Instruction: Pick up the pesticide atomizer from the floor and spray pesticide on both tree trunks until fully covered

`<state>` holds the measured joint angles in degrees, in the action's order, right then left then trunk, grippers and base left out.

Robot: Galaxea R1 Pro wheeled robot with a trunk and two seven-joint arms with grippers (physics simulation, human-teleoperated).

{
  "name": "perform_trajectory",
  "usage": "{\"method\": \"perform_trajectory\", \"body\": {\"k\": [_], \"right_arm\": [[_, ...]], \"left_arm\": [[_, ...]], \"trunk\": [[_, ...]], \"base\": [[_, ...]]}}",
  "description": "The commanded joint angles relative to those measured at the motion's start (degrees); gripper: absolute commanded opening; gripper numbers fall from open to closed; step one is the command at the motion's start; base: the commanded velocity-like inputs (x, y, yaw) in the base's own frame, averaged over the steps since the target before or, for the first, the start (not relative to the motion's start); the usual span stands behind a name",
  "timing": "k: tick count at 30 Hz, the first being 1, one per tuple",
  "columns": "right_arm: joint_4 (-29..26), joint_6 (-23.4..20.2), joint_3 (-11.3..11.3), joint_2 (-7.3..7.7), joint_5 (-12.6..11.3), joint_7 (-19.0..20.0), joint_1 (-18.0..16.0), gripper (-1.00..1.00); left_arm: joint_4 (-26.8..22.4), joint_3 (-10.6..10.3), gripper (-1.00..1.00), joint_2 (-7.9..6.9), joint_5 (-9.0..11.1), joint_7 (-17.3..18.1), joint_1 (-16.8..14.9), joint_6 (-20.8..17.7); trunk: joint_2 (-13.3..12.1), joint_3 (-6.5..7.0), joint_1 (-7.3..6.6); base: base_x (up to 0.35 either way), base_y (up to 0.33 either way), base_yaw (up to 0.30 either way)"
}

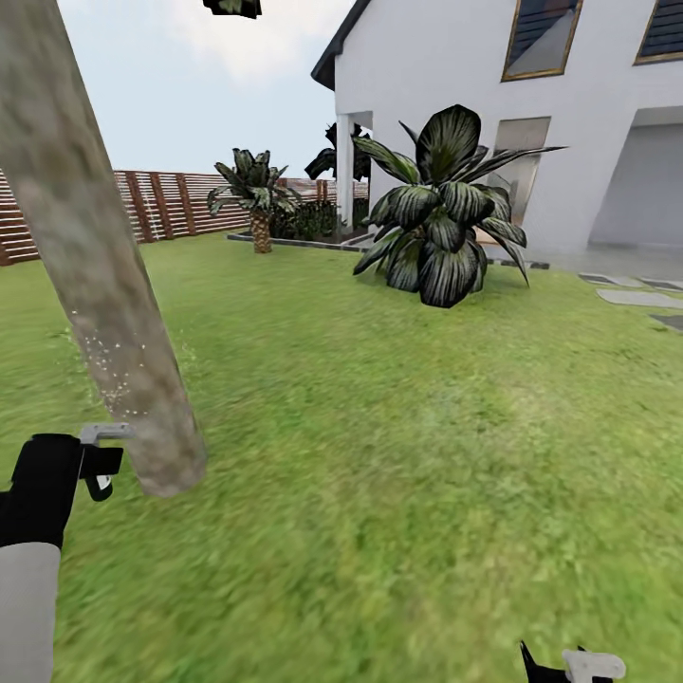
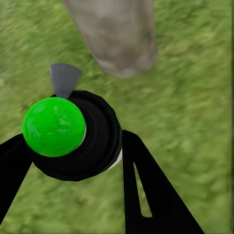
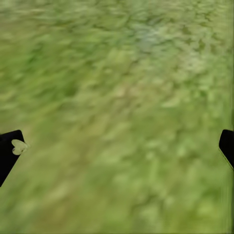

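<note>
Left gripper (image 2: pixel 73 161) clamped on pesticide atomizer (image 2: pixel 73 134), nozzle at trunk (image 1: pixel 100 285) base; right gripper (image 3: pixel 117 151) spread, idle; risk: specks (image 1: pixel 109 365) patchy, upper bark missed.

Bright, even daylight with hardly any shadows; the grass (image 3: pixel 122 122) renders blurry in both wrist views.

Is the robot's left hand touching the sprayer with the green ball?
Touching. In the left wrist view, the left hand's black fingers press against both sides of the sprayer.
</note>
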<state>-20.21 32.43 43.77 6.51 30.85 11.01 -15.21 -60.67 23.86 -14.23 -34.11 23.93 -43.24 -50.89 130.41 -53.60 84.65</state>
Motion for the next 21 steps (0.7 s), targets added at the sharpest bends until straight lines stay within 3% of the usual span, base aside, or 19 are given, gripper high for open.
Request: {"method": "perform_trajectory", "body": {"k": [1, 4, 9, 14, 21], "right_arm": [[0.00, 0.00, 0.00, 0.00, 0.00, -0.01, 0.00, 1.00], [0.00, 0.00, 0.00, 0.00, 0.00, 0.00, -0.04, 1.00], [0.00, 0.00, 0.00, 0.00, -0.02, -0.02, -0.01, 1.00], [0.00, 0.00, 0.00, 0.00, 0.00, 0.03, -0.03, 1.00], [0.00, 0.00, 0.00, 0.00, -0.02, 0.05, -0.03, 1.00]], "left_arm": [[0.00, 0.02, -1.00, 0.00, 0.01, 0.00, 0.00, 0.00], [0.01, 0.04, -1.00, -0.01, -0.05, -0.13, 0.00, 0.00], [1.17, -0.02, -1.00, -0.01, 0.43, -4.94, 0.00, 0.09], [1.31, -0.13, -1.00, 0.12, 0.70, -5.31, 0.00, 0.09], [4.46, -0.22, -1.00, 0.17, 0.25, -5.38, 0.00, 0.05]], "trunk": [[0.00, 0.00, 0.00], [0.00, 0.00, 0.00], [0.00, 0.00, 0.00], [0.00, 0.00, 0.00], [0.00, 0.00, 0.00]], "base": [[0.231, -0.198, 0.040], [0.199, -0.214, 0.174], [0.123, -0.252, 0.267], [0.158, -0.249, 0.265], [0.217, -0.210, 0.034]]}}
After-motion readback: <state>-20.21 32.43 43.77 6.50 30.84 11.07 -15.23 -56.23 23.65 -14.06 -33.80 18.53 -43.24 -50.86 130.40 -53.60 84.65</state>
